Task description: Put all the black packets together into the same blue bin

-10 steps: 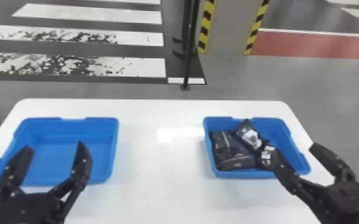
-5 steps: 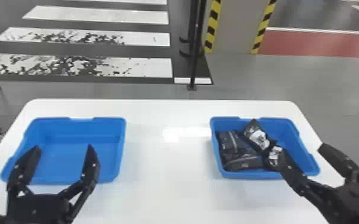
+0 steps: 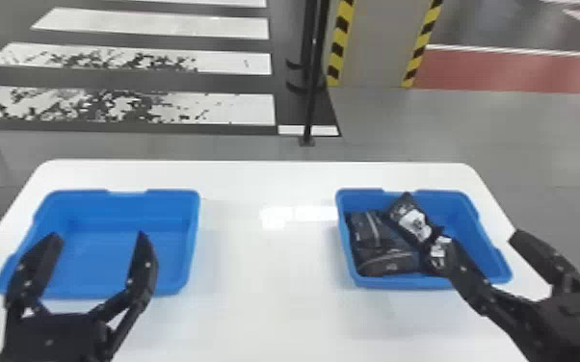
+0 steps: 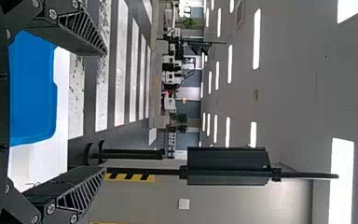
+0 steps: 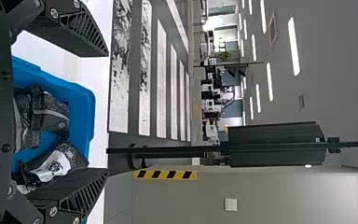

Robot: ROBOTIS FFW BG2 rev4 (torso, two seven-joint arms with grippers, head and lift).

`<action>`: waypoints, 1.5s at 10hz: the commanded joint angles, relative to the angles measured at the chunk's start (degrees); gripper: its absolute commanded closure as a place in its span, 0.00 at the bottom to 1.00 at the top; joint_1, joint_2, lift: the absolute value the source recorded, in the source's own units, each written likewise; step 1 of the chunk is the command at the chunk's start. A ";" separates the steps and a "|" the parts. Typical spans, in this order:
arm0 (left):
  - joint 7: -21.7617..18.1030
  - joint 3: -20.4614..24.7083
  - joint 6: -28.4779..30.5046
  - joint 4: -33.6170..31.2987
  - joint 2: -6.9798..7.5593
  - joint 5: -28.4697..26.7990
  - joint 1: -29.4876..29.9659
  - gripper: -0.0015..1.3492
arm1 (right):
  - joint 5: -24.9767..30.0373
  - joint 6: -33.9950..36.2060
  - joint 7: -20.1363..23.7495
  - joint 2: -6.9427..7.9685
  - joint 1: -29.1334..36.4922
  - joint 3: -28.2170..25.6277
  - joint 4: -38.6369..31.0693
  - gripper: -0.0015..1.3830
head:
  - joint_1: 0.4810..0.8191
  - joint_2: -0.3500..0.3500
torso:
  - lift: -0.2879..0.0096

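Plainly, in the head view the black packets (image 3: 368, 233) lie bunched in the right-hand blue bin (image 3: 400, 282), crumpled, some pale-banded, some white-patched. The left gripper (image 3: 98, 236), lower left, and right gripper (image 3: 479, 238), lower right, are spread wide, holding nothing. In the left wrist view, the left-hand blue bin (image 4: 32, 88) sits at left. In the right wrist view, the packets, lower left, look dark and finely patterned.

Bright, even light fills the scene, leaving a washed-out glare patch (image 3: 279, 216) toward the far side of the smooth white table (image 3: 265, 308) and faint, soft shadows on its top, while long white ceiling lamps (image 4: 257, 39) glow beyond it in both wrist views.
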 commanded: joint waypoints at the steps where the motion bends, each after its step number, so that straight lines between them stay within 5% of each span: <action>1: 0.00 0.00 -0.06 -0.03 -0.02 0.15 -0.02 0.12 | 0.00 0.00 0.00 -0.05 -0.03 0.00 0.00 0.11 | 0.63 0.36 | 0.60; 15: -0.53 -0.23 0.08 0.11 0.07 0.27 -0.73 0.12 | 0.34 -1.69 0.09 -0.22 -0.45 0.46 0.56 0.11 | 0.63 0.36 | 0.60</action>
